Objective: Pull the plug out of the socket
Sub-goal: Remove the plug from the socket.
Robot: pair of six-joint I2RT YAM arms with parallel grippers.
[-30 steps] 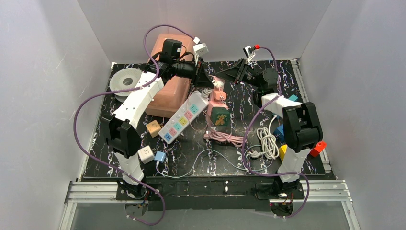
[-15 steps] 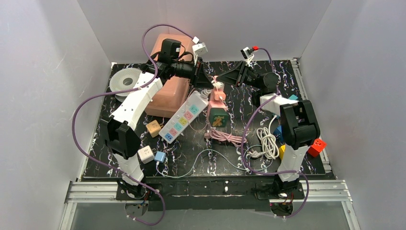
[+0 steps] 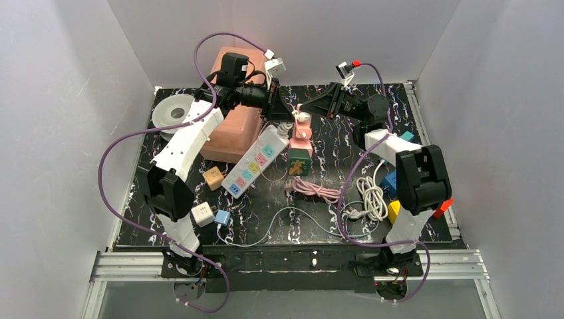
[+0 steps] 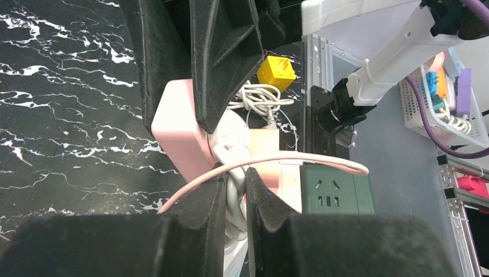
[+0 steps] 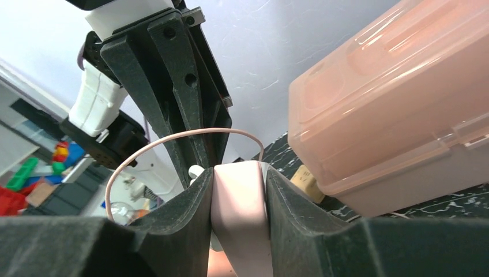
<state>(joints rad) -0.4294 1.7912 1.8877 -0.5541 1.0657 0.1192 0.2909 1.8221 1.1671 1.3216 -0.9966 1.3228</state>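
A pink socket block (image 3: 300, 137) is held up above mid-table with a green adapter (image 3: 299, 161) on its near end and a thin pink cord. A white plug (image 3: 302, 118) with a white cable sits at its far end. My left gripper (image 3: 282, 111) comes from the left and is shut on the white plug's cable (image 4: 235, 193), gripper point (image 4: 235, 184). My right gripper (image 3: 314, 107) comes from the right and is shut on the pink socket (image 5: 239, 219), gripper point (image 5: 238, 184). The pink socket also shows in the left wrist view (image 4: 176, 124).
A white power strip (image 3: 251, 163) lies left of the socket, beside a pink plastic box (image 3: 233, 126). A white tape spool (image 3: 174, 110) is at far left. Small cubes (image 3: 213, 177) and a coiled white cable (image 3: 372, 196) lie nearer the front. Coloured blocks sit at the right edge.
My right gripper has shut on the pink socket. The socket's far end has shifted slightly. My left gripper has stayed on the plug.
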